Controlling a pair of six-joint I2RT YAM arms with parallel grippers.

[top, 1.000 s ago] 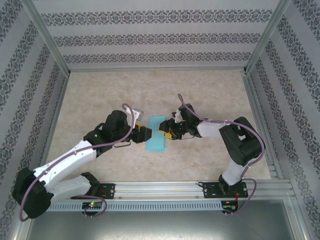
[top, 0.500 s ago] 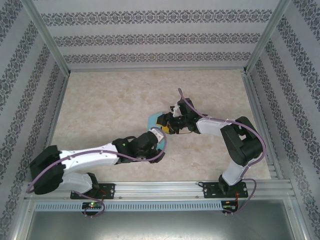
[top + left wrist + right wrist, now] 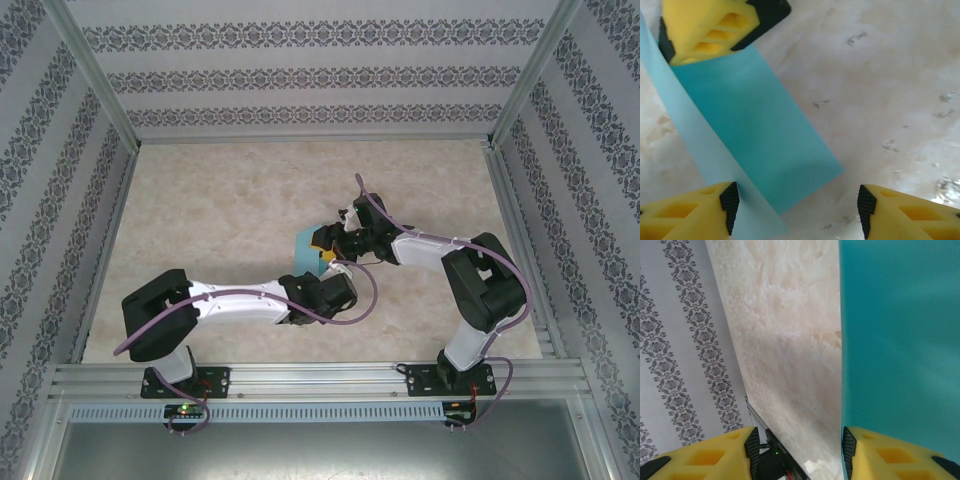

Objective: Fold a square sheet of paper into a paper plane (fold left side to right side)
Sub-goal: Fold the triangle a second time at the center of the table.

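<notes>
The square sheet of paper (image 3: 303,246) lies folded at mid-table, a light turquoise strip. In the left wrist view its paler top flap (image 3: 752,127) overlaps a darker lower layer (image 3: 692,142). My left gripper (image 3: 322,272) reaches in from the near side. Seen from its wrist, the left gripper (image 3: 797,209) stands open, with the paper's near corner between its fingers, untouched. My right gripper (image 3: 326,240) is at the sheet's far right end. Its yellow finger (image 3: 705,25) rests on the paper there. In its own view the right gripper (image 3: 799,450) is open, the paper (image 3: 900,340) beside one finger.
The marble-patterned tabletop (image 3: 220,200) is walled by patterned panels. Aluminium rails run along the near edge (image 3: 320,375) and the right side (image 3: 515,240). The left arm's forearm (image 3: 240,300) stretches across the near table.
The left arm swung from the paper's left side round to its near side and its gripper now covers the strip's near end. The right gripper shifted slightly up and left.
</notes>
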